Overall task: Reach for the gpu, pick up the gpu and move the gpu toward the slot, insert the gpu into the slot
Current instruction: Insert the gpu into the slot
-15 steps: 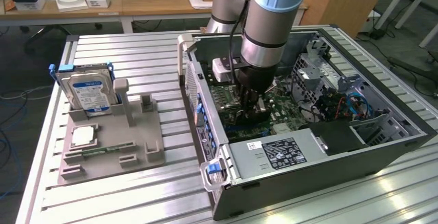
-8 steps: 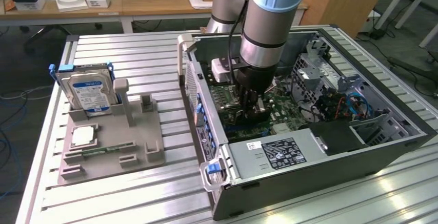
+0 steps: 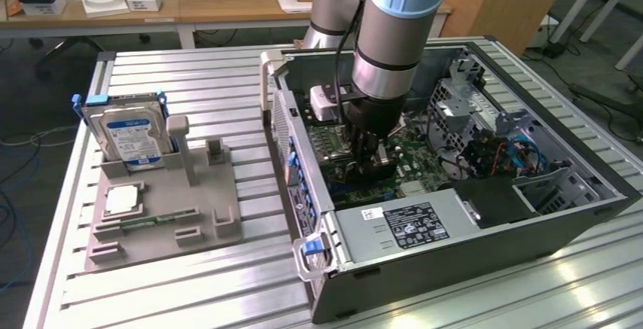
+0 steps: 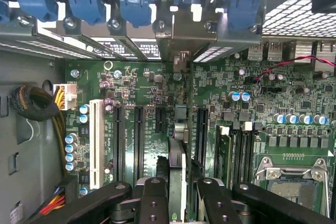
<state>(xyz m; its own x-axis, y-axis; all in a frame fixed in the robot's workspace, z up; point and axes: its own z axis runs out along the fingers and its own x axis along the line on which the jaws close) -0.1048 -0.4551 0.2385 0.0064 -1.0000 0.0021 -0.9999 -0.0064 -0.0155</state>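
GPU held edge-on over the motherboard slots

The end effector is pinching the gpu between its fingers, card seen edge-on, long axis running along the black expansion slots directly beneath on the motherboard. Farther off, the arm is reaching down into the open computer case, which is sitting toward the desk's far-right area in the exterior view.
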